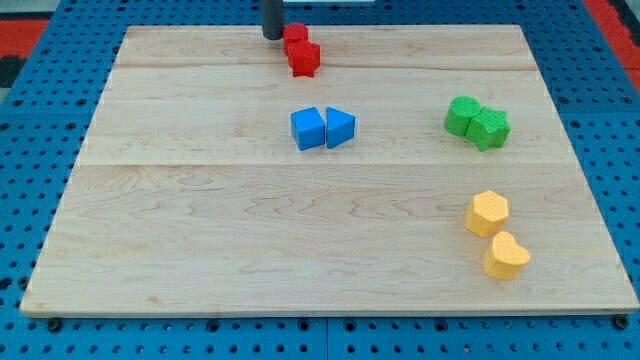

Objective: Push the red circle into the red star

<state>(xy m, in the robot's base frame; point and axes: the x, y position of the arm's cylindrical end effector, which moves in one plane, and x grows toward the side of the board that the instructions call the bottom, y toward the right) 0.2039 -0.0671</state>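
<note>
The red circle [294,37] lies near the top edge of the wooden board [200,230], touching the red star [304,59] just below and to its right. My tip [272,36] stands right beside the red circle on its left, at the board's top edge; whether it touches the circle I cannot tell. The rod rises out of the view's top.
A blue cube [307,129] and a blue triangle [340,128] sit side by side at the middle. Two green blocks [463,115] [489,129] touch at the right. A yellow hexagon [487,213] and a yellow heart [506,256] lie at the lower right.
</note>
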